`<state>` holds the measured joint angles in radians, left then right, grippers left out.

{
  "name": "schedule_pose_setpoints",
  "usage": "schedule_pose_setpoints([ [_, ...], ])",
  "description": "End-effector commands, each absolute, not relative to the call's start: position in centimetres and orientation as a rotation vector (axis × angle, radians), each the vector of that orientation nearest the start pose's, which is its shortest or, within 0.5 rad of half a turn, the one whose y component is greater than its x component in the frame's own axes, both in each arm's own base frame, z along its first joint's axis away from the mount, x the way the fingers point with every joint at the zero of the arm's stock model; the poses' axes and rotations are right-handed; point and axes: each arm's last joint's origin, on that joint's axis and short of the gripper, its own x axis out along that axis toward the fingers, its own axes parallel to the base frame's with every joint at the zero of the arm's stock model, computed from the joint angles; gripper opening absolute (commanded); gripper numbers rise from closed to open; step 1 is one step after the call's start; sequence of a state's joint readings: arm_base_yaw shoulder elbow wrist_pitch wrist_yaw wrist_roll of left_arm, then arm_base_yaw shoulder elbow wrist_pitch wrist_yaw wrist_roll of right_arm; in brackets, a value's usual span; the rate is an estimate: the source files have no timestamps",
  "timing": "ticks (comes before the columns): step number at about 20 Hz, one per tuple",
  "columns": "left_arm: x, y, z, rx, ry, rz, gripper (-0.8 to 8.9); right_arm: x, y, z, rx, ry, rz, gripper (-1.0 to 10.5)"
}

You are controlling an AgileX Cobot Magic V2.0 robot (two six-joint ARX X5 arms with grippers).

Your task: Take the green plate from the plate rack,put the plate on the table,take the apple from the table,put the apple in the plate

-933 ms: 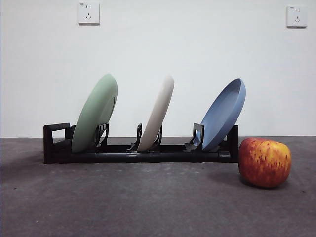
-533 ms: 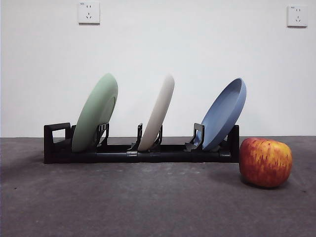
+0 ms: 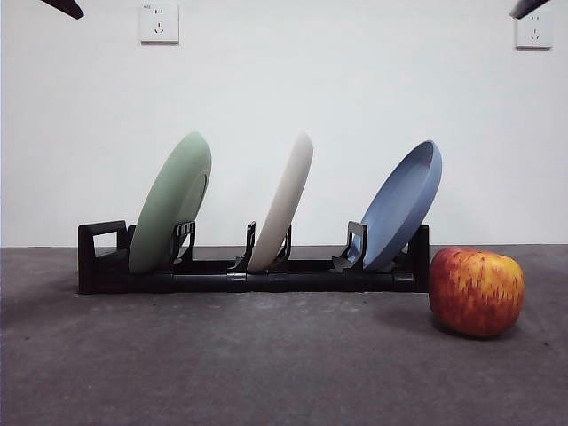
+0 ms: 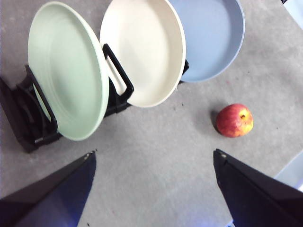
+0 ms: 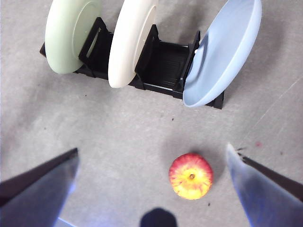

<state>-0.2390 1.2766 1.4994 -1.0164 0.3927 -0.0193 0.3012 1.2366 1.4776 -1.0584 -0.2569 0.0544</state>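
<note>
Leaning in the slotted black plate rack [image 3: 248,277], matte round green plate [image 3: 170,203]; both hands [image 4: 151,163] [image 5: 151,158] spread wide, empty.

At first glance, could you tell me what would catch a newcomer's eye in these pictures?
Three plates lean in a row in the plate rack: the green plate at the handle end, a cream plate in the middle, a blue plate at the far end. The apple sits on the table just off the rack's blue-plate end. The left gripper and right gripper hang open high above, holding nothing.
</note>
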Motion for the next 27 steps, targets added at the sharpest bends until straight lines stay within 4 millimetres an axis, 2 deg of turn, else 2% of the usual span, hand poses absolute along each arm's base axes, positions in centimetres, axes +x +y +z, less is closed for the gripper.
schedule_pose_setpoints([
  [1,23.0,-6.8,40.3,-0.090,0.777,-0.590,4.14,21.1,7.4,40.1,0.027,0.831,0.504,7.9],
  [6,25.2,-7.4,40.8,-0.135,0.661,-0.582,4.14,21.1,7.4,40.2,0.031,0.825,0.503,7.8],
  [13,32.8,-9.7,40.9,-0.083,0.752,-0.492,4.12,21.2,7.4,40.2,0.036,0.827,0.501,7.8],
  [16,35.5,-10.7,40.8,-0.070,0.805,-0.475,4.09,21.1,7.4,40.2,0.036,0.827,0.501,7.8],
  [20,37.9,-11.8,38.6,-0.064,0.893,-0.473,4.08,21.1,7.4,40.2,0.036,0.827,0.501,7.8],
  [24,39.2,-12.3,35.7,-0.026,1.007,-0.404,4.08,21.1,7.4,40.2,0.035,0.827,0.500,7.8],
  [27,39.8,-12.7,34.4,0.001,1.047,-0.371,4.08,21.1,7.4,40.2,0.035,0.827,0.500,7.8],
])
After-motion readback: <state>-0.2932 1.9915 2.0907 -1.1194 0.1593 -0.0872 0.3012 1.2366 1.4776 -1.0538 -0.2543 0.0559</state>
